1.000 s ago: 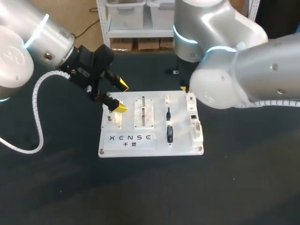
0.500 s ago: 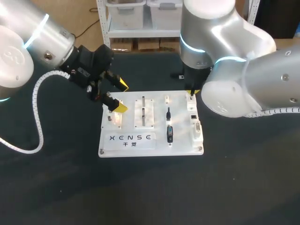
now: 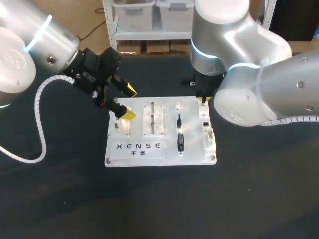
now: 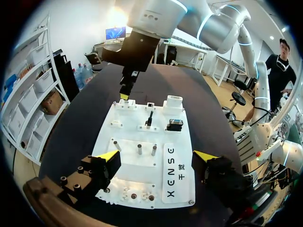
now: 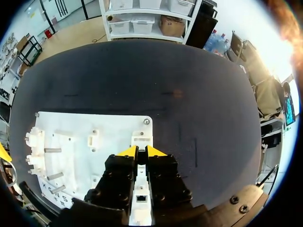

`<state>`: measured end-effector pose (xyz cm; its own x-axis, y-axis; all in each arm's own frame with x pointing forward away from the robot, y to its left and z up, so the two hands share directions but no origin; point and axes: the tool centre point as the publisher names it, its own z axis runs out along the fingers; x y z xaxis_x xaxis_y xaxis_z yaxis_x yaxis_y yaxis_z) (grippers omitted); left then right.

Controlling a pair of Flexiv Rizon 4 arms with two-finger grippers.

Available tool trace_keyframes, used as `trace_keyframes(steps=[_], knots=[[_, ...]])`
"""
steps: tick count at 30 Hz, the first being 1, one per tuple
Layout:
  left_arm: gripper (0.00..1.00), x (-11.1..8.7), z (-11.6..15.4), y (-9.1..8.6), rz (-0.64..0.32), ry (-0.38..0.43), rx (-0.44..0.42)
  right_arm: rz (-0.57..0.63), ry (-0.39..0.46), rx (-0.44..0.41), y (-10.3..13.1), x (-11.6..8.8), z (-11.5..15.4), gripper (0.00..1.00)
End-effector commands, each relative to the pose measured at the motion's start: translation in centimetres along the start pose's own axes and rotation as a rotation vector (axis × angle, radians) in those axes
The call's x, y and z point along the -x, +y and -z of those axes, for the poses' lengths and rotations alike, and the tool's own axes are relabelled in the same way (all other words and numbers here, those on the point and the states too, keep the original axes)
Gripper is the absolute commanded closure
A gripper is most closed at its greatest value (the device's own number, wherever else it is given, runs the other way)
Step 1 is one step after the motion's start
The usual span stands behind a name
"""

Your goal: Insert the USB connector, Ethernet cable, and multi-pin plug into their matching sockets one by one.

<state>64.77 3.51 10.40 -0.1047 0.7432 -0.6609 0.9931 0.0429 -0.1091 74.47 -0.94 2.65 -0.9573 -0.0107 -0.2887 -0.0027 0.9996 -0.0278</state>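
Plugs first: a slim black plug [image 3: 179, 119] and a wider black plug [image 3: 180, 142] sit in holders on the white board [image 3: 159, 158], beside the socket row [image 3: 207, 130]. My right tool [image 5: 142, 152] is over that row's far end, tips drawn nearly together; what, if anything, sits between them I cannot tell. My left tool [image 3: 129, 102] hangs spread apart over the board's opposite side. I judge the plugs light, rigid and slick-shelled, so pinch the flat sides squarely.

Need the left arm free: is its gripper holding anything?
No, the left gripper stands open above the board, nothing touching its fingers.
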Motion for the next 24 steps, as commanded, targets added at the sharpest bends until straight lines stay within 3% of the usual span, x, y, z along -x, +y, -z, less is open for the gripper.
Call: trace_keyframes(steps=[1, 16, 24], knots=[[0.00, -0.1, 0.0, -0.1, -0.002, -0.002, 0.002, 0.001, -0.001, -0.002, 0.0, -0.1, -0.2, 1.00], [0.00, -0.1, 0.0, -0.1, -0.002, -0.002, 0.002, -0.015, 0.007, 0.005, -0.1, -1.0, -0.4, 1.00], [0.00, -0.1, 0.0, -0.1, -0.002, -0.002, 0.002, -0.056, 0.028, -0.021, -0.9, -0.9, -1.9, 1.00]])
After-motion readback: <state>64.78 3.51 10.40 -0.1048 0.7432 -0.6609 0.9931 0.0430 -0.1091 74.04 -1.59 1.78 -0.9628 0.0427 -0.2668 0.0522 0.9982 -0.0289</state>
